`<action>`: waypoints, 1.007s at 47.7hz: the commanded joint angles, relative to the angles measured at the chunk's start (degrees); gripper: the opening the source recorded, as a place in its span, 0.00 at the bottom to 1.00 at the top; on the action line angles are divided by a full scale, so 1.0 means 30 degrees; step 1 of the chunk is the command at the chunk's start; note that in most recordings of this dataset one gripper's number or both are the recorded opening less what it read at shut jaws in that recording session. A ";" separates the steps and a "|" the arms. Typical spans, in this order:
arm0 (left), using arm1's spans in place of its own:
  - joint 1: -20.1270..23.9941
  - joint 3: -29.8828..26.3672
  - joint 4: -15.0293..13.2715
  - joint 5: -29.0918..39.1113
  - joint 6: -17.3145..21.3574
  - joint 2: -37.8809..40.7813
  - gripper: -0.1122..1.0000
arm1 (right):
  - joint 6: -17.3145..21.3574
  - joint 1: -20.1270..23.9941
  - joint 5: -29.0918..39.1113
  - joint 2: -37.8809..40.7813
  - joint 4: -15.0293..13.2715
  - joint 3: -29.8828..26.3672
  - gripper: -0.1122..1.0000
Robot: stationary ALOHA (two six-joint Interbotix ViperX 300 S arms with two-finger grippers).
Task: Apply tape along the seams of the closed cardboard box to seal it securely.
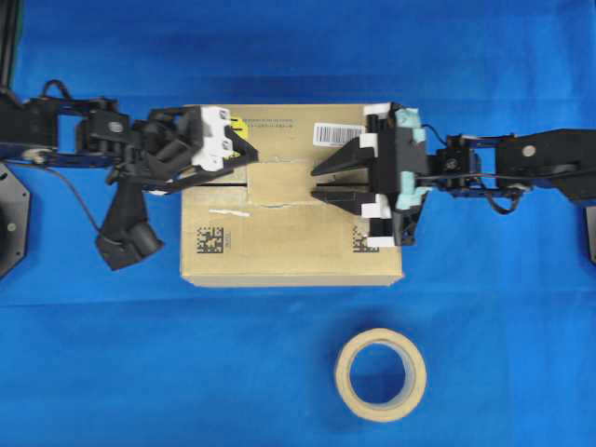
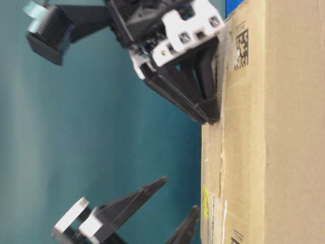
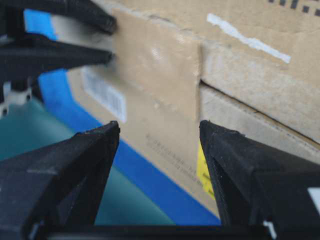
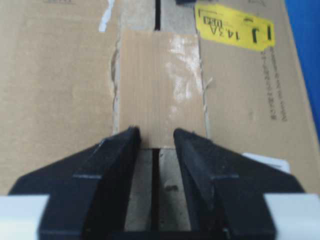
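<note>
Press the tape [image 1: 279,183] flat onto the seam [image 4: 156,159], rubbing from its middle out to both edges so no corner lifts. Keep both hands low and level on the box [image 1: 279,247] top. Left hand [image 1: 244,160] open, empty, at the tape's left edge. Right hand [image 1: 317,183] open, empty, tips at the tape's right edge. Tape in the middle of the box top, over the seam, between the two hands.

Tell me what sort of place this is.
Probably a robotics lab's tabletop test station, not a real packing room: a blue cloth covers the table, two robot arms face one cardboard box, and a lone tape roll lies nearby.
</note>
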 commanded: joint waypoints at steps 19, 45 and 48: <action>-0.1846 0.1611 -0.0117 -0.6650 -1.3535 -0.2256 0.25 | -0.0205 -0.0381 -0.1875 -0.2402 0.0000 -0.0703 0.33; -0.1875 0.0762 -0.0205 -0.8408 -2.1768 0.1113 0.10 | -0.0029 -0.0439 -0.2168 0.0645 -0.0029 -0.2578 0.09; -0.1729 0.0703 -0.0205 -0.8672 -2.2471 0.1758 0.10 | 0.0029 -0.0410 -0.2168 0.1201 0.0000 -0.2783 0.09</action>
